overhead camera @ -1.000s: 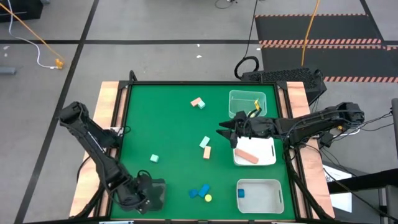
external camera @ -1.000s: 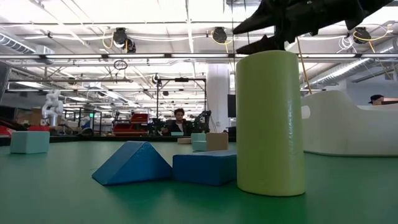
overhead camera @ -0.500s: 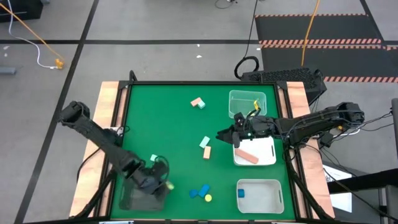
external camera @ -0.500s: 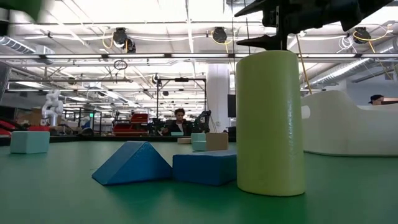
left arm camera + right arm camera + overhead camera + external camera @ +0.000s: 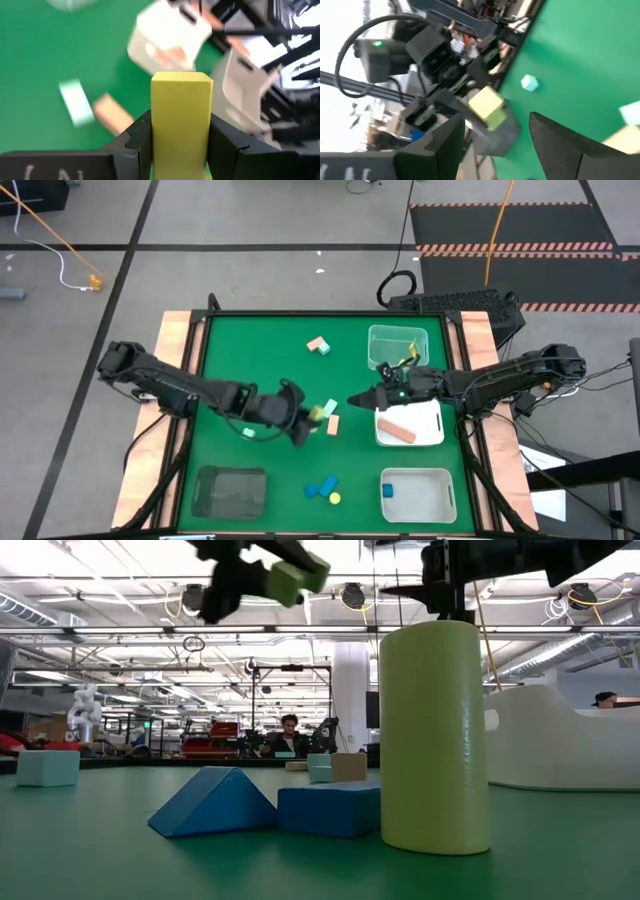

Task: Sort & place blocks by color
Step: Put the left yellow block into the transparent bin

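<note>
My left gripper point(image 5: 308, 418) hangs over the middle of the green table, shut on a yellow block point(image 5: 181, 117), which also shows in the low view point(image 5: 296, 575). My right gripper point(image 5: 354, 400) is open and empty just to the right, beside the white tray point(image 5: 432, 412) that holds a salmon bar point(image 5: 397, 430). A mint block point(image 5: 329, 408) and a salmon block point(image 5: 333, 425) lie flat below the left gripper. Flat on the table too are a salmon piece point(image 5: 318, 345), a mint cube point(image 5: 248, 434) and blue blocks point(image 5: 320, 488). A yellow cylinder point(image 5: 435, 735) stands on end. My left gripper pinches the yellow block between its two fingers point(image 5: 137, 142), one on each of two opposite side faces point(image 5: 160, 150). The block's free end point(image 5: 181, 80) sticks out past the fingertips. It is lifted clear of the table, high above the blocks in the low view.
A clear tray point(image 5: 398, 345) sits at the far right, a white tray point(image 5: 440, 498) with a blue block point(image 5: 388, 491) at the near right, and a dark tray point(image 5: 230, 490) at the near left. Wooden rails point(image 5: 175, 350) edge the table. People and equipment show far behind it.
My left gripper has swung from the dark tray at the near left corner up and toward the table's middle, carrying the yellow block lifted clear. It now hangs close to the right gripper, above the mint and salmon blocks.
</note>
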Controlling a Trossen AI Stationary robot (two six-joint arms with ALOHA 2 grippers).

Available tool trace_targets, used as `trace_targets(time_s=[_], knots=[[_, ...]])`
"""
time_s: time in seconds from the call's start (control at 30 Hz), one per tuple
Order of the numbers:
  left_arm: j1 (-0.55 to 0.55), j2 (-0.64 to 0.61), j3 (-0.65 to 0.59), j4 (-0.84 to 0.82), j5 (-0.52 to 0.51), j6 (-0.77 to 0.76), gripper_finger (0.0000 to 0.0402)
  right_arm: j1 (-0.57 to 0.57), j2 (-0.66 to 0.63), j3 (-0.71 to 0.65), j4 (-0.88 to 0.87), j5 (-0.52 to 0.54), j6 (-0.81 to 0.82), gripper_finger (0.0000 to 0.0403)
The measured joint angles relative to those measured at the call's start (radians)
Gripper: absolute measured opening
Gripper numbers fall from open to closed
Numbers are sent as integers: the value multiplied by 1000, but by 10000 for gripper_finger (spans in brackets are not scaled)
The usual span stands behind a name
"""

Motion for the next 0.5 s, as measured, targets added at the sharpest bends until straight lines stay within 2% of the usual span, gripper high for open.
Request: trace_targets(time_s=[0.23, 0.37, 0.5], knots=[[74, 0, 0, 35, -136, 282, 132, -15, 22, 0, 81, 16, 75, 235], [100, 0, 0, 107, -198, 486, 132, -17, 95, 2, 161, 23, 119, 259], [126, 0, 0, 139, -212, 583, 132, -25, 182, 25, 237, 22, 122, 278]])
